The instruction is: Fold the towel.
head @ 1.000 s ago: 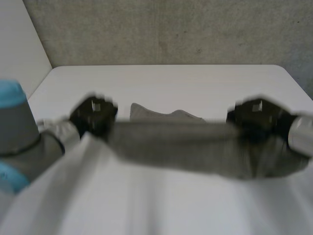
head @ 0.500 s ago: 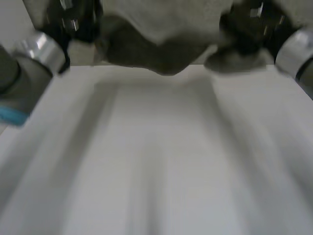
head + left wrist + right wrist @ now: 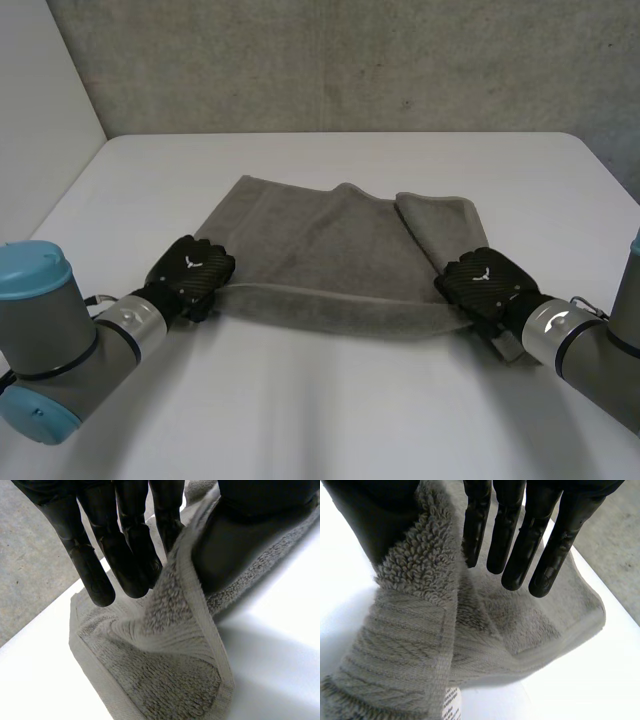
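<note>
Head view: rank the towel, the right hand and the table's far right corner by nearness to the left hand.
1. towel, its near left corner pinched in the left hand.
2. right hand, at the towel's near right corner.
3. table's far right corner, behind the right hand.

before me a white table with rounded far corners meets a grey speckled wall, a white panel at my left.
</note>
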Tool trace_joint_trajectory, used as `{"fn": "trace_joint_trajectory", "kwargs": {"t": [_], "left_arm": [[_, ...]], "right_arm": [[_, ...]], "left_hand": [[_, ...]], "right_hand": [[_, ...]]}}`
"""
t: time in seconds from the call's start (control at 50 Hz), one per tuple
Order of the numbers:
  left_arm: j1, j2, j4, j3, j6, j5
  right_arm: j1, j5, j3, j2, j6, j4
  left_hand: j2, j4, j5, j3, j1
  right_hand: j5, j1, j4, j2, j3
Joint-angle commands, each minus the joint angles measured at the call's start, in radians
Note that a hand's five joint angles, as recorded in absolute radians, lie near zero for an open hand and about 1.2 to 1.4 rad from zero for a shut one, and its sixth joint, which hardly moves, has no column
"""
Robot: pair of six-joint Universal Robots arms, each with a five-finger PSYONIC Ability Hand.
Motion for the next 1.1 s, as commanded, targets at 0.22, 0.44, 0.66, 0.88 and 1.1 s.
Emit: {"fn": "trace_joint_trajectory", "kwargs": {"t": [0.22,0.44,0.66,0.88,1.1], "left_arm": [[0.017,-0.018,0.003,0.0,0.001,-0.007],[0.018,-0.02,0.003,0.003,0.003,-0.029],[0.018,-0.027,0.003,0.005,0.005,-0.032],[0.018,-0.038,-0.001,0.007,0.005,-0.033],[0.018,-0.04,-0.004,0.008,0.005,-0.033]], "right_arm": [[-0.123,0.011,-0.091,0.028,0.036,0.24],[-0.155,-0.001,-0.141,0.065,0.034,0.425],[-0.206,-0.095,-0.171,0.052,0.02,0.539],[-0.232,-0.1,-0.181,0.034,0.014,0.573],[-0.236,-0.1,-0.181,0.029,-0.022,0.602]], "left_hand": [[-0.257,-0.257,-0.276,-0.259,-0.274],[-0.263,-0.263,-0.282,-0.265,-0.28],[-0.26,-0.26,-0.279,-0.262,-0.277],[-0.265,-0.266,-0.285,-0.268,-0.283],[-0.274,-0.275,-0.294,-0.276,-0.292]], "right_hand": [[0.1,0.085,0.082,0.084,0.086],[-0.072,-0.087,-0.09,-0.088,-0.087],[-0.057,-0.073,-0.076,-0.073,-0.072],[-0.051,-0.067,-0.07,-0.068,-0.066],[0.131,0.115,0.112,0.114,0.116]]}}
